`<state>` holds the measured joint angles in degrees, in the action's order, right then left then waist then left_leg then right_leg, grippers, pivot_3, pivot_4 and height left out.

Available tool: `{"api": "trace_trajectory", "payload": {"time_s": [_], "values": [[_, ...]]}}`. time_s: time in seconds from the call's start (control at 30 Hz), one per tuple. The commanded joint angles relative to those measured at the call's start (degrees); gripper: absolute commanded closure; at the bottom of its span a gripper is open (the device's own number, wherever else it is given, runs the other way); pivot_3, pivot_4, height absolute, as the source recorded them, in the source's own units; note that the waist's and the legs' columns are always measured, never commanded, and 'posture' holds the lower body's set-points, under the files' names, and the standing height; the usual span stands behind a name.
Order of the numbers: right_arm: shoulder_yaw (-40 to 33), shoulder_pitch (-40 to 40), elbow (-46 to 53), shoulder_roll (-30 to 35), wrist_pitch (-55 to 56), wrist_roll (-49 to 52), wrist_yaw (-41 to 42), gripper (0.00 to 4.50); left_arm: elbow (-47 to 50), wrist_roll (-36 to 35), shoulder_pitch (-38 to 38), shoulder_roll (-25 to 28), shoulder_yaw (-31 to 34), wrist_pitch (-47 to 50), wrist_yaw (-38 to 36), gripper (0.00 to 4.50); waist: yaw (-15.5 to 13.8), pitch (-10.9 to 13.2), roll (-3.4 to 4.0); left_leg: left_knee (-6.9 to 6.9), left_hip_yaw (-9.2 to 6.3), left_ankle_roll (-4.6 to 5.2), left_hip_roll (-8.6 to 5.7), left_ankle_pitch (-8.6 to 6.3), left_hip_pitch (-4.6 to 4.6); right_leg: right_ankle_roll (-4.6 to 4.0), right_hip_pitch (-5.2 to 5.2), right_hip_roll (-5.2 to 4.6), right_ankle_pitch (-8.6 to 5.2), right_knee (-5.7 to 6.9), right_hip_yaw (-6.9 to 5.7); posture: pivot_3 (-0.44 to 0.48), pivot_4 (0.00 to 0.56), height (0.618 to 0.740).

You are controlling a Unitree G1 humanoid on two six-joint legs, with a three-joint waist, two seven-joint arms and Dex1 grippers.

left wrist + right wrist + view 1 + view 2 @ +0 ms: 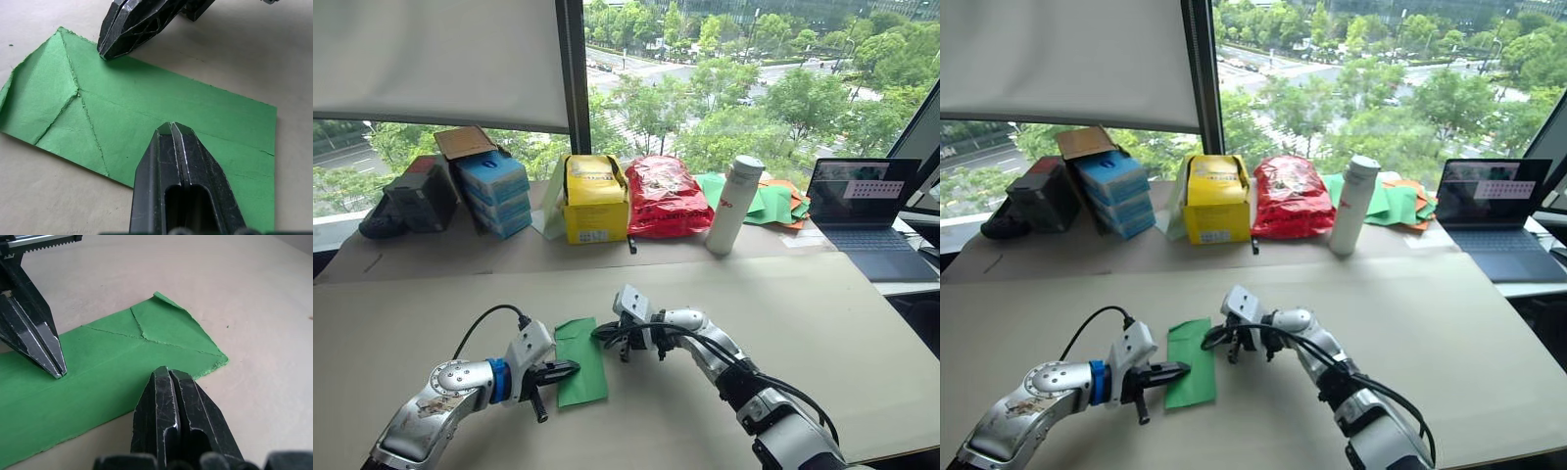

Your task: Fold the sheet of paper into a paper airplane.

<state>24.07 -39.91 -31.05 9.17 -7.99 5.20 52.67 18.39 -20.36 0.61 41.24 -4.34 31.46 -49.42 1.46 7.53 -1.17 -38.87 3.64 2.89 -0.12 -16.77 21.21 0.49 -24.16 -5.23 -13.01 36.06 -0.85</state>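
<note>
The sheet of paper [580, 360] lies flat on the beige worktop [803, 323], near the front edge and left of centre, folded to a long strip. The left claw [570, 368] is clenched, its tip pressing on the strip's centre crease. The right claw [600, 333] is also clenched, its tip touching the strip's right long edge.

The left wrist view adds detail the head views lack: the strip's far end is nearly square, crossed by creases that meet in a Y. The right claw [105, 53] rests at the paper's edge there. The right wrist view shows one small corner of the strip curled upward, and the left claw [58, 373] standing on the crease.

The worktop runs to a window with a half-lowered blind [435, 59], trees and a street outside. Along the back edge stand a black case [416, 196], stacked blue boxes [496, 193], a yellow box [595, 199], a red bag [666, 196], a white bottle [734, 204], a heap of green and orange sheets [769, 204] and an open laptop [867, 215]. All stand well apart from the claws.
</note>
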Motion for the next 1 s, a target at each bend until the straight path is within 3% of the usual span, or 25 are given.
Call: {"api": "trace_trajectory", "payload": {"time_s": [0.03,0.37,0.83,1.0], "values": [[-0.41,-1.03,-3.61,-1.07,0.61,-1.99,-0.19,4.45,0.79,0.72,-1.22,0.59,-0.55,1.39,0.52,4.50,0.20,0.00,0.01,0.01,0.00,0.00,0.00,0.00,0.00,0.00,0.00,0.00,0.00,0.00,0.00,0.000,0.150,0.740],[-2.64,-4.22,-8.21,-2.74,2.35,-3.42,-0.20,4.45,2.59,0.40,-2.23,0.27,-0.64,2.06,1.61,4.50,0.75,0.04,0.09,0.10,-0.01,-0.09,0.00,0.02,0.01,-0.03,-0.03,-0.01,0.00,0.00,0.00,0.000,0.150,0.740],[5.55,16.65,26.40,5.12,-12.42,-2.31,7.31,4.45,3.23,-0.61,-3.06,1.32,-0.23,3.50,0.24,4.50,0.68,0.03,0.12,0.21,-0.01,-0.02,0.01,-0.05,0.08,-0.03,-0.07,-0.02,-0.01,-0.11,0.00,0.000,0.150,0.740],[6.96,21.21,32.95,9.25,-15.88,-2.17,7.54,4.45,2.80,-0.70,-2.44,0.75,0.07,3.90,0.87,4.50,0.63,0.01,0.16,0.24,-0.02,-0.04,0.01,-0.06,0.06,-0.05,-0.06,-0.02,-0.02,-0.18,0.00,0.000,0.150,0.740]]}}
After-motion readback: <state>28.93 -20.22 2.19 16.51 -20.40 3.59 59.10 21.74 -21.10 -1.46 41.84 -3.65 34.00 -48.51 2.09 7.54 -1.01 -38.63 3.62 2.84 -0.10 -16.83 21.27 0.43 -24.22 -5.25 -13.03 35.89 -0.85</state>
